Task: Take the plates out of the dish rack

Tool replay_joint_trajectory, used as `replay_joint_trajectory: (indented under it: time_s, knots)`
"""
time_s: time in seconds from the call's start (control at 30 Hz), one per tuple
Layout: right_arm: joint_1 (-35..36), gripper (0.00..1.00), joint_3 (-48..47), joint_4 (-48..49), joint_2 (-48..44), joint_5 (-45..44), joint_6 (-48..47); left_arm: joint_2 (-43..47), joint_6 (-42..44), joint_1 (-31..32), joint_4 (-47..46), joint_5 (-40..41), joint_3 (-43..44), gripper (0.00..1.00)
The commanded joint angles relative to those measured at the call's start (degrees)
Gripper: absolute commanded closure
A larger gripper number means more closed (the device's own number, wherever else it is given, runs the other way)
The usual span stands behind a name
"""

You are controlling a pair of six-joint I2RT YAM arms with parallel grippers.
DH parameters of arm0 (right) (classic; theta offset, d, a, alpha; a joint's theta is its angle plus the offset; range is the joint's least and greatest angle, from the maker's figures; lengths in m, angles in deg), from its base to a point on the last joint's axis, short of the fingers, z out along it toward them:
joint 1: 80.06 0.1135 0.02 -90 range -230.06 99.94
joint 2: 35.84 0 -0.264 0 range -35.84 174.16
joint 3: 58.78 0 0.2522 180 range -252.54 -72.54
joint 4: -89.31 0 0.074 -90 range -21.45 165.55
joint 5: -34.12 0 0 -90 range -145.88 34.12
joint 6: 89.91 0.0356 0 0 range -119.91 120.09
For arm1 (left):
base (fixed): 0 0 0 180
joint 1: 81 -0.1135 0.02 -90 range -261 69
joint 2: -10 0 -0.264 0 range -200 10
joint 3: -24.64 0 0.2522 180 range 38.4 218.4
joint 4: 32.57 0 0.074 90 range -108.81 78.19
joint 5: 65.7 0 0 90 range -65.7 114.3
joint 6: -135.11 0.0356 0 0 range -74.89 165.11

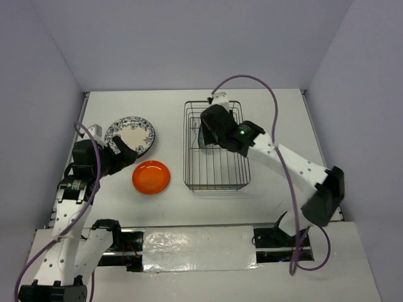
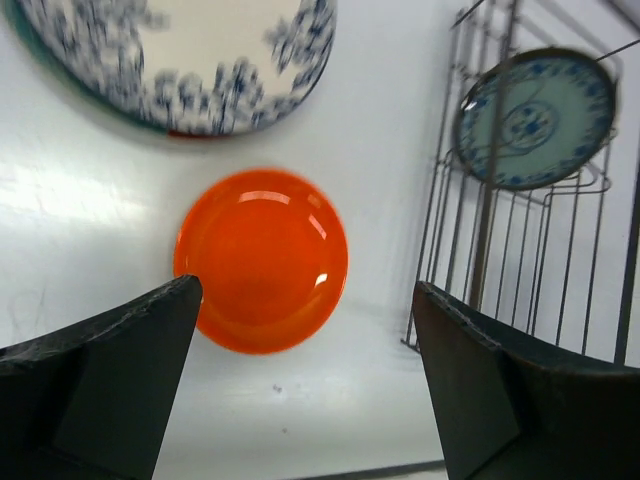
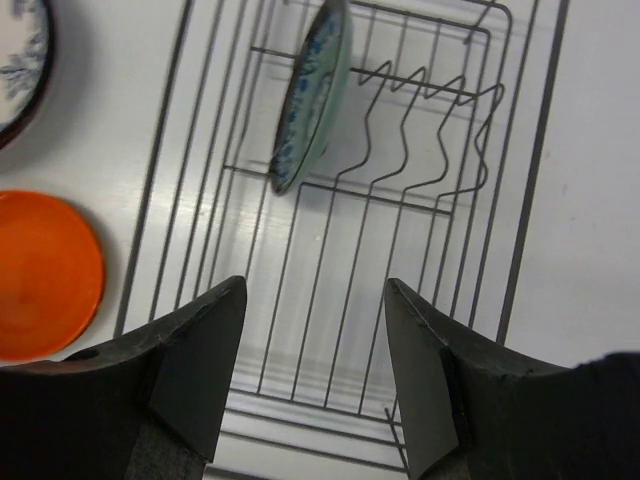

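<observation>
Right wrist view gives us the clearest look at the only plate we can see in the dish rack [image 3: 520,200]: a small teal plate [image 3: 310,95], blue-patterned, standing on edge at 12 o'clock in that frame and leaning on the wire dividers [image 3: 420,85]. We judge it stiff, glazed and slick, light enough for one arm but quick to chip, so the grip belongs on the upper rim, one finger on each face, with a straight lift clear of the prongs. The right gripper [image 3: 315,290] hovers over the rack, fingers spread and empty. The left gripper [image 2: 305,292] is spread wide too, holding nothing, above the orange plate [image 1: 151,177].

That plate lies flat on the white table [image 1: 277,119] at 9 o'clock from the rack. The white plate [image 1: 131,135] with the blue floral rim sits at 10 o'clock, teal and red edges peeping from beneath it. Pale walls close in on three sides — bare table lies between the plates and the rack.
</observation>
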Motion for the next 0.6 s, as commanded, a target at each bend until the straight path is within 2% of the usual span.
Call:
replay_joint_trajectory:
  time_s: [0.0,0.07,0.1,0.13,0.23,0.4,0.57]
  knots:
    - [-3.0,0.35,-10.7,-5.1,8.7,-6.1,0.3,0.5,9.9,0.2,3.1,3.4,8.5,0.01]
    - [-5.3,0.35,-14.8,-7.4,15.3,-6.9,0.0,0.4,14.2,0.2,3.7,5.9,11.3,0.00]
    - [-6.3,0.35,-18.1,-7.9,17.2,-6.8,-0.2,0.7,15.2,0.2,3.6,10.4,10.8,0.00]
    - [-6.7,0.35,-19.5,-7.8,18.8,-6.5,-0.9,1.0,14.7,0.3,3.1,11.4,10.0,0.01]
    - [-8.0,0.35,-25.2,-8.6,25.1,-7.2,-1.5,1.2,14.7,0.5,0.5,7.6,7.5,0.01]
    - [-9.7,0.39,-33.4,-10.7,35.1,-6.6,-1.5,1.7,14.3,1.3,1.1,8.7,7.3,0.01]
    - [-10.1,0.45,-33.9,-9.6,39.1,-6.1,-0.3,3.6,13.9,2.9,0.9,9.4,7.1,0.01]
